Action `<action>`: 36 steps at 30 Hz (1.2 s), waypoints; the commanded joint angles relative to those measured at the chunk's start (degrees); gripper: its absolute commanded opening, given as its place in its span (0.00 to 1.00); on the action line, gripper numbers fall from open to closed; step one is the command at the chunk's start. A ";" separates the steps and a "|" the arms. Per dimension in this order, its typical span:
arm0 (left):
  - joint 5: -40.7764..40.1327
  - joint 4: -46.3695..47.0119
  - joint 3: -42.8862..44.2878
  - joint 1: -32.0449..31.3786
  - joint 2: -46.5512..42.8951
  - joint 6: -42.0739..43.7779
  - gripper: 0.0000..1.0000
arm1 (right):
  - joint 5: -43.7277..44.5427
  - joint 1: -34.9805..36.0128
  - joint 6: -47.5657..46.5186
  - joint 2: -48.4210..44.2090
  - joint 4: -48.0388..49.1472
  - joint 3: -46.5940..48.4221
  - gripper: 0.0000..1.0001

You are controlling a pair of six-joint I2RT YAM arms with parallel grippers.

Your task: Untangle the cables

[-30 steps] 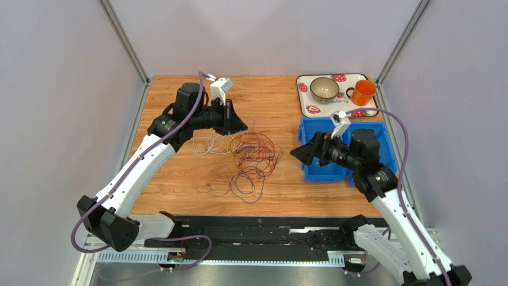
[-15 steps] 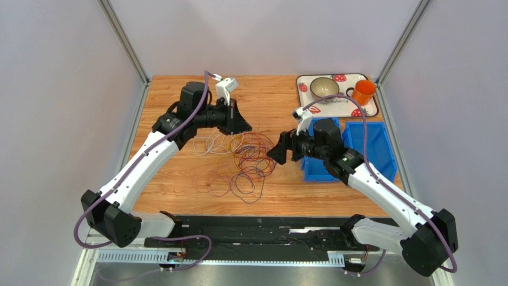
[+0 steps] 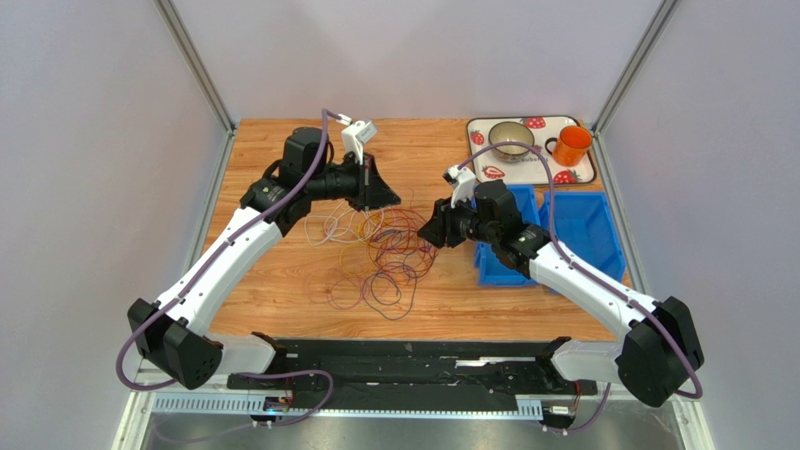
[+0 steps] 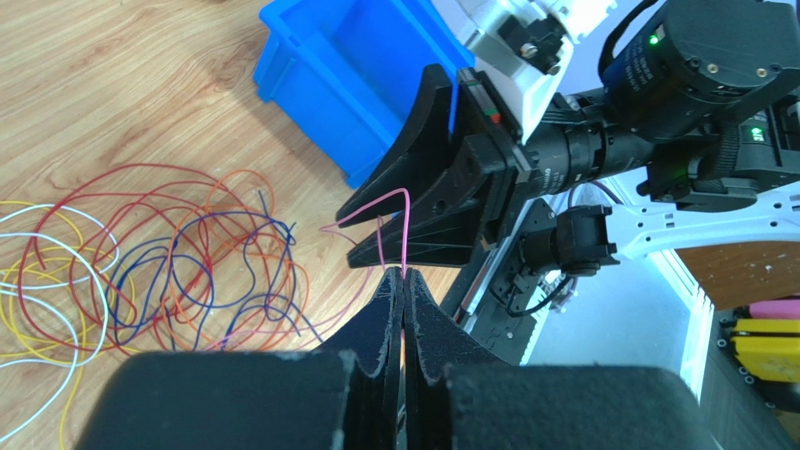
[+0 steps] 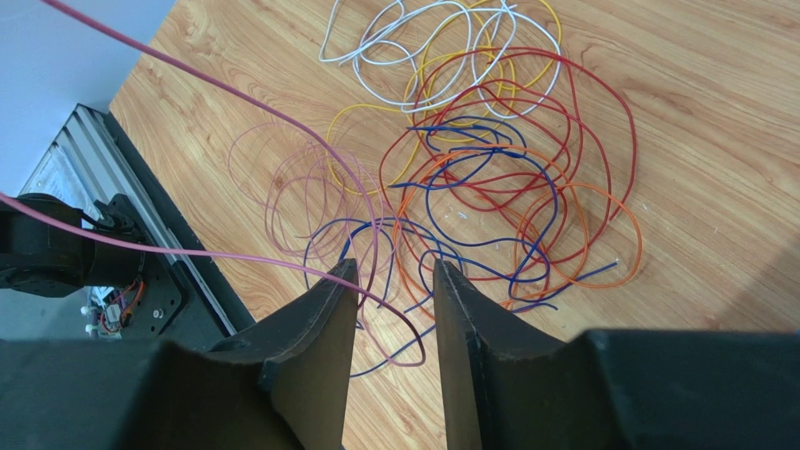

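The cables (image 3: 390, 248) lie in a loose tangle of white, yellow, red, orange, blue and pink loops on the wooden table (image 3: 282, 281). My left gripper (image 3: 392, 200) hangs above the tangle's far edge, shut on a pink cable (image 4: 380, 202) that rises from the heap to its tips (image 4: 404, 277). My right gripper (image 3: 430, 234) faces it from the right, just off the tangle's right edge. In the right wrist view its jaws (image 5: 394, 272) stand apart, and the lifted pink cable (image 5: 282, 122) crosses the left finger and loops through the gap above the cables (image 5: 488, 159).
A blue bin (image 3: 582, 230) sits right of the tangle, under my right forearm. Behind it a strawberry-patterned tray (image 3: 488, 169) carries a bowl (image 3: 511, 139) and an orange mug (image 3: 571, 145). Frame posts stand at the back corners. A black rail runs along the near edge.
My right arm has swung left from over the blue bin to the tangle's right edge, and its jaws have narrowed. The left gripper has shifted slightly right, still holding the pink cable.
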 commanded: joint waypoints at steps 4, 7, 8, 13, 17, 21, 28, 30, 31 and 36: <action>1.37 2.86 0.24 -0.43 -0.25 -0.46 0.00 | -0.57 1.56 -0.15 2.21 4.96 3.29 0.24; 1.01 2.68 -0.02 -0.43 -0.43 -0.29 0.00 | -0.75 1.65 0.21 2.30 4.87 3.46 0.04; 0.49 2.51 -0.02 -0.43 -0.25 -0.11 0.00 | -0.66 1.65 0.55 2.21 4.35 3.55 0.00; -10.54 -3.98 1.47 -0.43 -0.87 1.38 0.47 | 4.17 1.74 0.91 0.02 -3.71 8.80 0.00; -19.19 -11.18 1.74 -0.43 -2.10 2.79 0.73 | 11.53 1.65 -0.40 -2.88 -11.90 15.67 0.00; -25.60 -15.59 0.24 -0.43 -4.99 2.79 0.82 | 16.21 1.74 -1.55 -5.78 -17.36 22.87 0.00; -33.61 -22.97 -3.79 -0.43 -12.99 3.32 0.82 | 26.84 1.65 -5.76 -7.19 -26.68 35.80 0.00; -35.10 -24.03 -5.55 -0.34 -15.70 3.41 0.82 | 30.62 1.65 -6.56 -7.63 -28.00 38.70 0.00; -35.46 -24.65 -6.26 -0.43 -16.50 3.32 0.82 | 32.20 1.65 -7.52 -7.81 -28.18 39.58 0.00; -37.73 -25.35 -11.35 -0.34 -21.34 2.53 0.81 | 37.57 1.65 -9.28 -9.13 -28.79 43.45 0.00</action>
